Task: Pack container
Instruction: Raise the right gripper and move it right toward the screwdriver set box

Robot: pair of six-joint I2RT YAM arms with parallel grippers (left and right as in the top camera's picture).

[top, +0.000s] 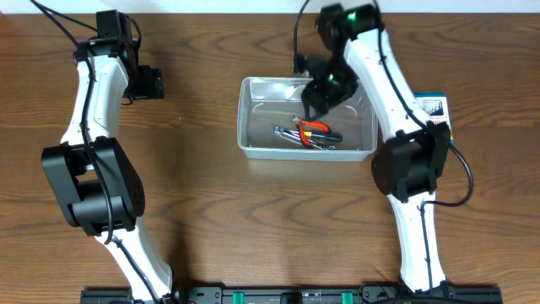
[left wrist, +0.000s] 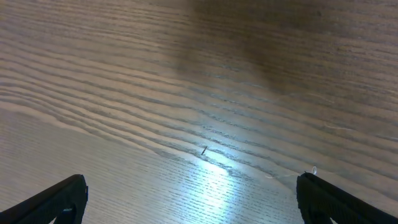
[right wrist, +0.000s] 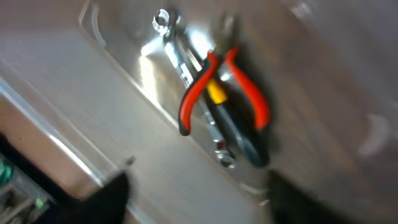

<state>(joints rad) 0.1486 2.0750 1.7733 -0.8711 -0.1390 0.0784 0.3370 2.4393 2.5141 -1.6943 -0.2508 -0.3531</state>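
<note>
The clear plastic container (top: 263,105) stands at the table's middle, far side. In it lie red-handled pliers (top: 314,127), a black and yellow screwdriver (top: 327,136) and metal wrenches (top: 287,133). My right gripper (top: 321,95) hangs over the container's far right part, open and holding nothing. In the blurred right wrist view the pliers (right wrist: 198,93), the screwdriver (right wrist: 239,134) and a wrench (right wrist: 177,46) lie on the container floor (right wrist: 137,130), beyond my right gripper (right wrist: 196,202). My left gripper (top: 153,83) is far to the left, open over bare wood (left wrist: 193,208).
A small blue-and-white box (top: 434,109) lies on the table right of the container, beside the right arm. The wooden table (top: 211,211) stretches around the container. A black rail (top: 287,295) runs along the near edge.
</note>
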